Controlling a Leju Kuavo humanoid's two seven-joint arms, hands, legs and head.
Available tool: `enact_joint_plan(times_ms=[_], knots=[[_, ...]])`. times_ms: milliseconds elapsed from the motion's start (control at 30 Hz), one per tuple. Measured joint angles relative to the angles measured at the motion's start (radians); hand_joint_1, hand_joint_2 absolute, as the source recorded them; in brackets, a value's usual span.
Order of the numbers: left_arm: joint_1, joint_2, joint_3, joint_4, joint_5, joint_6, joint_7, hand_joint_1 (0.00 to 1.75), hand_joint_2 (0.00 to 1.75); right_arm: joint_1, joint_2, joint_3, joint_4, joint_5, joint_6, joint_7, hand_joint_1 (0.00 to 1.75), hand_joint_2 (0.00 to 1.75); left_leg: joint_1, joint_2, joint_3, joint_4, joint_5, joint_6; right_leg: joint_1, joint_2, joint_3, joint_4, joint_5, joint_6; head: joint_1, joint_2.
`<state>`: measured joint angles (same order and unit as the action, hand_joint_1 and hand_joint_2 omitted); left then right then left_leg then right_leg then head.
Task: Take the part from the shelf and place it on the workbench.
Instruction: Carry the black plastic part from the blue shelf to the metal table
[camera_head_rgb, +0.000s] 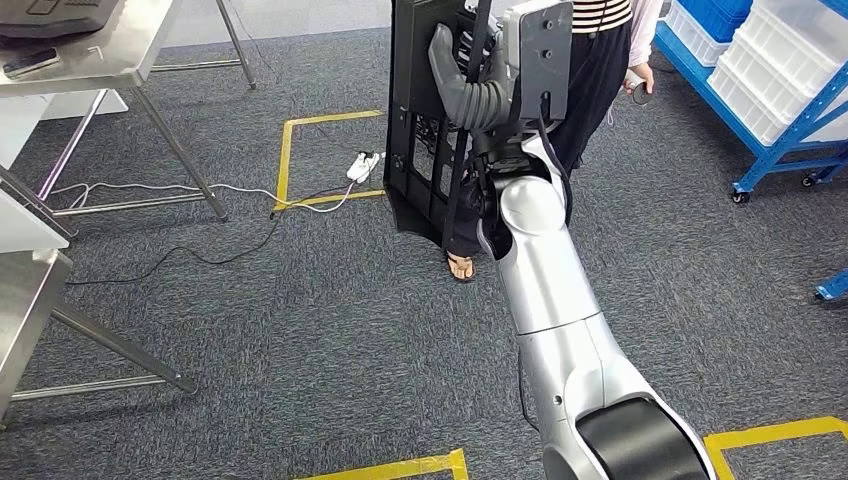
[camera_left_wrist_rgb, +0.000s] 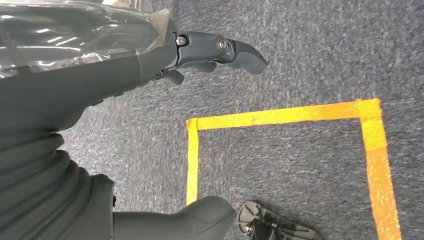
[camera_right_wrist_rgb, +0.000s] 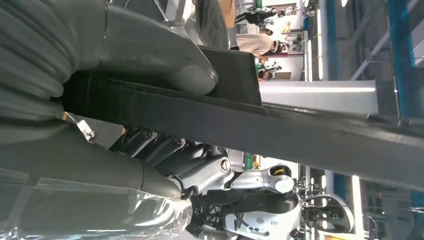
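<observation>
The part (camera_head_rgb: 418, 120) is a flat black panel with cut-outs, held upright in front of me in the head view. My right hand (camera_head_rgb: 472, 88) grips it near its upper edge, at the end of the raised silver right arm (camera_head_rgb: 545, 270). In the right wrist view the part (camera_right_wrist_rgb: 310, 137) runs across as a dark bar, with the thumb of my right hand (camera_right_wrist_rgb: 150, 55) pressed on one side and the dark fingers (camera_right_wrist_rgb: 200, 172) on the other. My left hand (camera_left_wrist_rgb: 100, 85) hangs over the grey carpet, holding nothing, its fingers (camera_left_wrist_rgb: 235, 50) and thumb (camera_left_wrist_rgb: 185, 220) apart.
Steel workbenches stand at the far left (camera_head_rgb: 100, 50) and at the near left edge (camera_head_rgb: 25, 290). A blue shelf (camera_head_rgb: 790, 120) with white bins (camera_head_rgb: 770, 60) is at the right. A person (camera_head_rgb: 600, 70) stands just behind the part. A power strip (camera_head_rgb: 362, 165) and cable lie by yellow floor tape (camera_head_rgb: 288, 150).
</observation>
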<state>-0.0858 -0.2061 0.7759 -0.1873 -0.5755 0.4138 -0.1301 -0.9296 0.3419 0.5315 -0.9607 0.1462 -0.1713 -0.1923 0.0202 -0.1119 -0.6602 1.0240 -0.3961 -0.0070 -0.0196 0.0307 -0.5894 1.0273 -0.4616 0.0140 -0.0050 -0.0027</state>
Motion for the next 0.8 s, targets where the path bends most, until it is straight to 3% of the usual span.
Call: enact_joint_plan(times_ms=[33, 100, 167, 200, 233, 333, 400, 467, 533, 567, 633, 700, 733, 800], knots=[[0.0, 0.0, 0.0, 0.0, 0.0, 0.001, 0.001, 0.0, 1.75, -0.002, 0.0, 0.006, 0.002, -0.003, 0.0, 0.0, 1.75, 1.75, 0.0, 0.022, -0.011, 0.022, -0.015, -0.004, -0.001, -0.01, 0.002, -0.003, 0.002, -0.009, -0.002, 0.0], [0.0, 0.0, 0.0, 0.0, 0.0, 0.004, 0.004, 0.0, 1.75, -0.005, 0.0, 0.017, 0.006, -0.01, -0.001, 0.0, 1.75, 1.75, -0.002, 0.079, -0.059, 0.127, -0.072, -0.009, 0.002, -0.03, 0.005, -0.006, 0.003, -0.022, -0.007, 0.0], [-0.001, 0.0, 0.001, 0.0, 0.0, 0.005, 0.007, 0.0, 1.75, -0.005, 0.0, 0.03, 0.013, -0.021, -0.003, 0.002, 1.75, 1.75, 0.001, 0.102, -0.118, 0.248, -0.121, -0.013, 0.008, -0.051, 0.006, -0.005, 0.0, -0.027, -0.008, 0.0], [-0.001, 0.0, 0.001, 0.0, 0.0, 0.006, 0.009, 0.0, 1.75, -0.005, 0.0, 0.037, 0.017, -0.026, -0.003, 0.003, 1.75, 1.75, 0.001, 0.106, -0.13, 0.272, -0.124, -0.014, 0.011, -0.062, 0.006, -0.005, -0.001, -0.028, -0.008, 0.0], [-0.001, 0.0, 0.002, 0.0, 0.001, 0.006, 0.011, 0.0, 1.75, -0.005, 0.0, 0.043, 0.02, -0.03, -0.004, 0.003, 1.75, 1.75, 0.001, 0.109, -0.123, 0.258, -0.109, -0.014, 0.012, -0.073, 0.007, -0.005, -0.002, -0.029, -0.008, 0.0], [-0.002, 0.0, 0.004, 0.0, 0.002, 0.007, 0.013, 0.0, 1.75, -0.007, 0.0, 0.059, 0.026, -0.037, -0.007, 0.004, 1.75, 1.75, -0.002, 0.147, -0.024, 0.075, -0.029, -0.007, 0.019, -0.101, 0.012, -0.004, -0.01, -0.026, -0.008, 0.0], [-0.003, -0.001, 0.005, 0.0, 0.003, 0.007, 0.014, 0.0, 1.75, -0.01, -0.001, 0.065, 0.028, -0.04, -0.008, 0.005, 1.75, 1.75, -0.009, 0.162, 0.011, 0.011, -0.014, 0.003, 0.027, -0.116, 0.015, -0.004, -0.016, -0.018, -0.005, 0.0], [-0.004, -0.001, 0.005, 0.0, 0.003, 0.008, 0.014, 0.0, 1.75, -0.012, 0.0, 0.069, 0.031, -0.041, -0.009, 0.005, 1.75, 1.75, -0.015, 0.142, 0.01, 0.006, -0.013, 0.014, 0.03, -0.132, 0.019, -0.005, -0.02, -0.009, -0.003, 0.0], [-0.004, -0.002, 0.006, 0.0, 0.004, 0.008, 0.015, 0.0, 1.75, -0.014, -0.001, 0.072, 0.032, -0.041, -0.01, 0.005, 1.75, 1.75, -0.013, 0.122, 0.016, -0.002, -0.008, 0.027, 0.027, -0.116, 0.011, 0.017, -0.037, -0.003, -0.003, 0.0], [-0.004, -0.002, 0.006, 0.0, 0.004, 0.008, 0.015, 0.0, 1.75, -0.015, -0.001, 0.073, 0.033, -0.042, -0.011, 0.005, 1.75, 1.75, -0.01, 0.114, 0.02, -0.006, -0.005, 0.033, 0.025, -0.094, -0.006, 0.056, -0.056, -0.003, -0.001, 0.0], [-0.005, -0.002, 0.008, 0.0, 0.004, 0.008, 0.015, 0.0, 1.75, -0.016, -0.003, 0.073, 0.036, -0.042, -0.012, 0.005, 1.75, 1.75, -0.008, 0.094, 0.021, -0.008, -0.003, 0.041, 0.019, -0.049, -0.07, 0.188, -0.108, -0.009, 0.002, 0.0], [-0.005, -0.001, 0.01, 0.0, 0.004, 0.008, 0.015, 0.0, 1.75, -0.013, -0.004, 0.074, 0.042, -0.043, -0.013, 0.005, 1.75, 1.75, -0.008, 0.07, 0.021, -0.007, -0.004, 0.042, 0.017, -0.037, -0.126, 0.289, -0.133, -0.005, 0.003, 0.0], [-0.005, -0.001, 0.01, 0.0, 0.004, 0.008, 0.015, 0.0, 1.75, -0.012, -0.003, 0.074, 0.044, -0.043, -0.014, 0.005, 1.75, 1.75, -0.008, 0.057, 0.021, -0.007, -0.003, 0.041, 0.016, -0.035, -0.129, 0.286, -0.123, 0.002, 0.004, 0.0], [-0.005, -0.002, 0.01, 0.0, 0.004, 0.008, 0.015, 0.0, 1.75, -0.011, -0.002, 0.074, 0.046, -0.043, -0.014, 0.005, 1.75, 1.75, -0.007, 0.03, 0.021, -0.006, -0.003, 0.039, 0.011, -0.019, -0.08, 0.17, -0.065, 0.018, 0.004, 0.0]])
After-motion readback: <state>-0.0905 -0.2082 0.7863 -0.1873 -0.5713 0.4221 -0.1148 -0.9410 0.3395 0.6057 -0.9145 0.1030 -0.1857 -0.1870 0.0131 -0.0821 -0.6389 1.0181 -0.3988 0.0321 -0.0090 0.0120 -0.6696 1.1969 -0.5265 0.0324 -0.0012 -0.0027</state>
